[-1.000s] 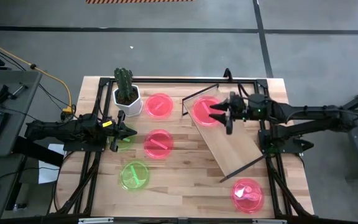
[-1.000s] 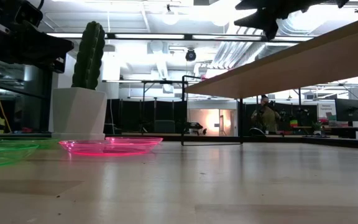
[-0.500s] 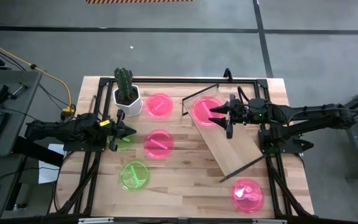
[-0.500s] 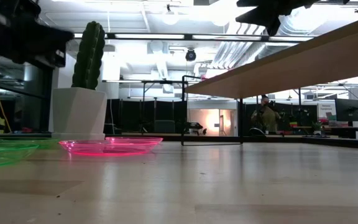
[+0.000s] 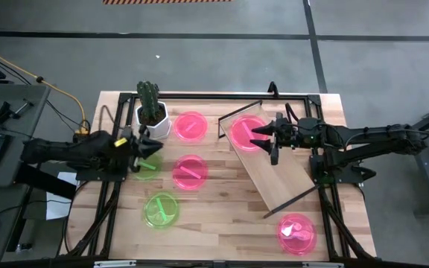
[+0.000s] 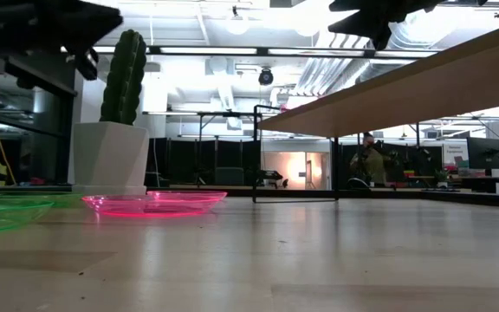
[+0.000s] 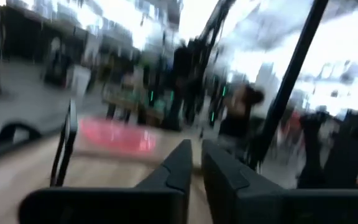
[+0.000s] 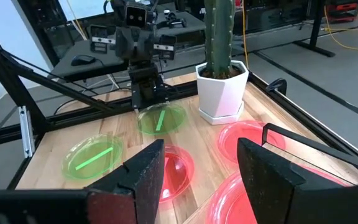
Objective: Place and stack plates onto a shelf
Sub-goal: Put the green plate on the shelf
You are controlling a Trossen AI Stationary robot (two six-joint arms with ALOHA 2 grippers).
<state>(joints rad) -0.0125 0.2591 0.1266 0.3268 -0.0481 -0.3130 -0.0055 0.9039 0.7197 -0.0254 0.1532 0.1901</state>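
Observation:
The shelf is a light-wood board lying at a slant on the table's right half, raised on black wire ends. One pink plate sits on its far end. My right gripper hovers open just above that plate. Pink plates also lie on the table and near the right corner. Two green plates lie flat at left. My left gripper is raised over the farther green plate, its fingers together, holding nothing.
A cactus in a white hexagonal pot stands at the far left, just beyond my left gripper. Black frame rails run along the table's edges. Bare wood lies between the middle pink plate and the shelf. A desk with a keyboard stands left of the table.
My left gripper has risen off the farther green plate and shifted a little toward the far edge; its wrist view is blurred by the motion. That plate stays flat on the table and now shows more fully.

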